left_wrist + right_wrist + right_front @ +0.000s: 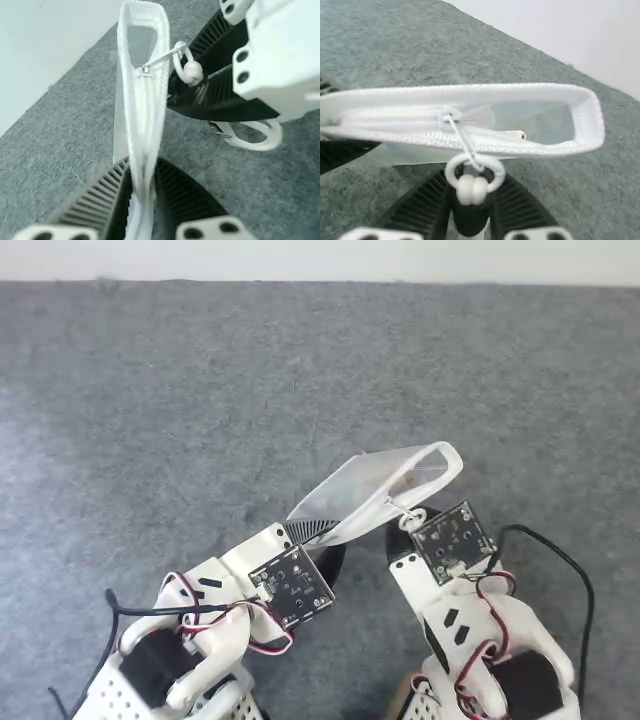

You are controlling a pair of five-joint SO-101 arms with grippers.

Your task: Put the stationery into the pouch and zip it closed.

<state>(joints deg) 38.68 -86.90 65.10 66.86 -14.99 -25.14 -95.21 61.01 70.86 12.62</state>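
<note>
Closest to the high camera, two arms meet over the grey carpet [150, 390]. The left gripper [300, 533] is clamped on one end of the pouch [375, 485], which is held up between the arms. The right gripper [412, 523] sits at its long edge.

From the left wrist, ribbed jaws pinch the pouch's white zip band edge-on. Farther along the band, the slider [145, 71] stands short of the far end. The zipper pull [186, 67], a ring with a bead, lies against the other arm's black jaws.

From the right wrist, the bead sits between that gripper's jaws, which look closed on it. Beyond the slider the mouth gapes, and a pale stick [512, 134] of stationery lies inside.

The step in hand appears to be closing the zip. It calls for a pull straight along the band toward the open end, with the left grip anchoring the pouch so the band is taut. A sideways tug could slip the bead free or jam the slider.
</note>
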